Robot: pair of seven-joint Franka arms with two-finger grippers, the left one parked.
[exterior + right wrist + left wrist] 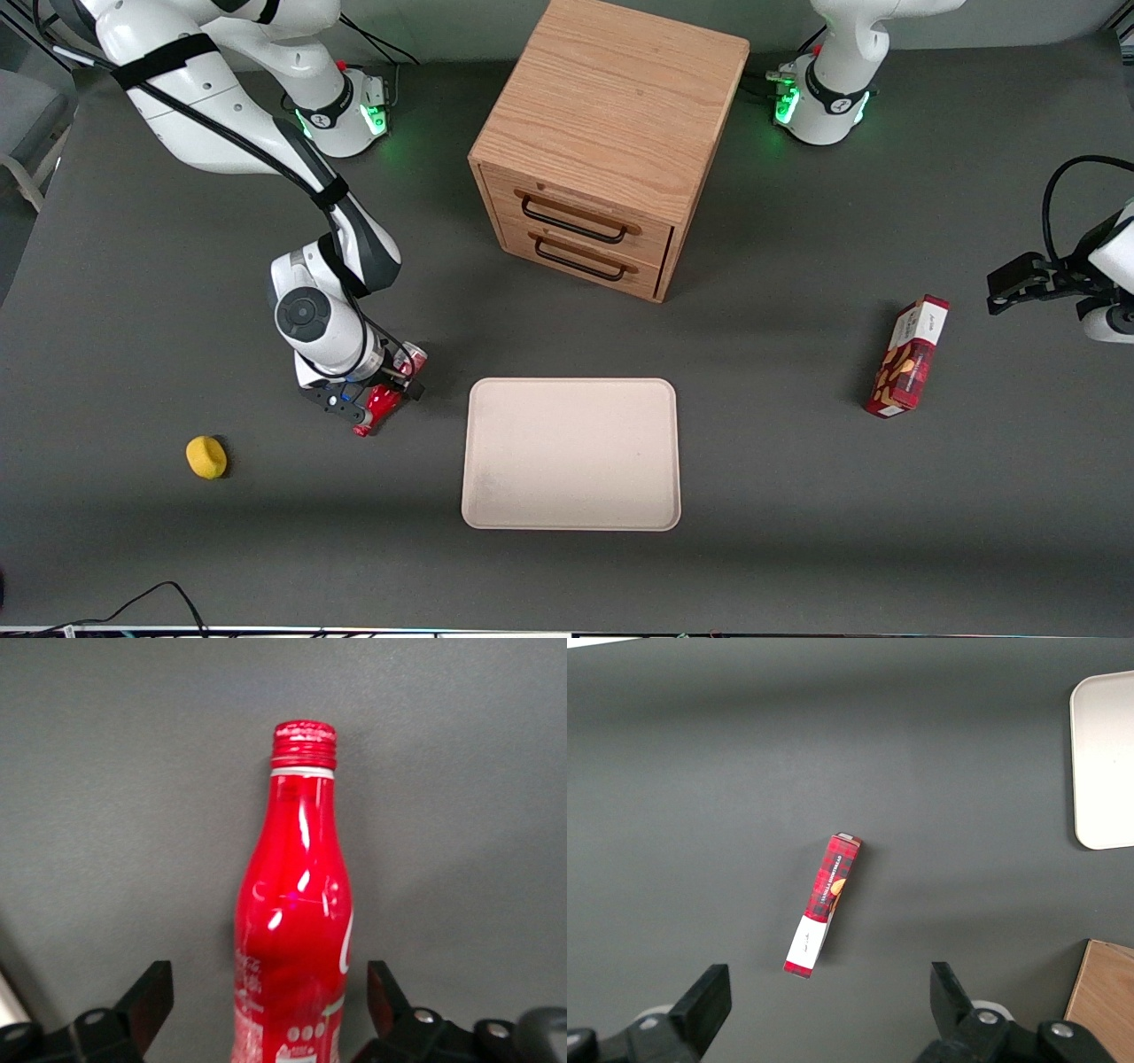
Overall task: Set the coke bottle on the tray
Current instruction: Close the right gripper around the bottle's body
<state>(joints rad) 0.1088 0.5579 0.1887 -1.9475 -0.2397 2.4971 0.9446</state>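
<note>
The gripper point(376, 399) sits low over the table point(177, 549), its fingers point(146, 1001) apart on either side of the coke bottle point(297, 930). The bottle lies between them, apparently not yet clamped. It is just beside the tray point(571, 454), toward the working arm's end.

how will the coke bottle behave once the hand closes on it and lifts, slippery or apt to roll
The coke bottle looks glossy with bright highlights, so it may slip between the fingers of the open hand. Its body is round and it lies on the table beside the tray, so a nudge would probably roll it. It looks rigid, unlikely to dent.
</note>
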